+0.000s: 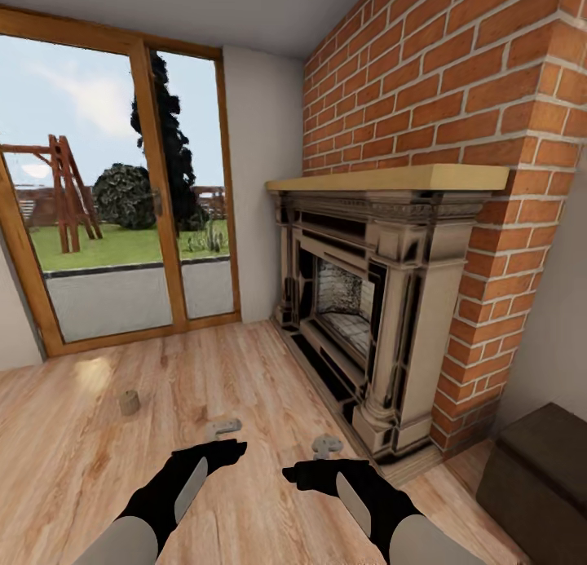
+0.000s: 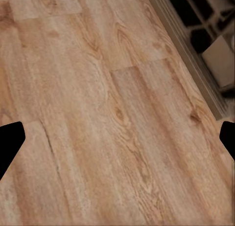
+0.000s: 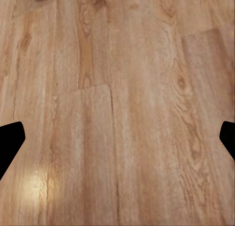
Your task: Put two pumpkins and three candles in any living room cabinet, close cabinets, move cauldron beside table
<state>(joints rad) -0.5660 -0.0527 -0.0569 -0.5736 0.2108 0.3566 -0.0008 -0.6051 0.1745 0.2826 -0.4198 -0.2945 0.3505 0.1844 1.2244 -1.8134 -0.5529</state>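
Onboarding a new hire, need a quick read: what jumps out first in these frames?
The fireplace in its red brick wall, right of centre in the head view, grabs the eye first. To its left, a wood-framed glass door looks onto a lawn with a swing frame. Low in that view both black grippers, left and right, hang over bare wood floor, with a small tan candle standing on the floor to the left.

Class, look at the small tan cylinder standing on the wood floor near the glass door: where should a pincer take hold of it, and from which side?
Grip the small tan cylinder, probably a candle, across its round side wall, coming from above. It stands upright and alone on the floor, so both flanks are free. The left pincer is on its side of the view; its fingertips stand wide apart.
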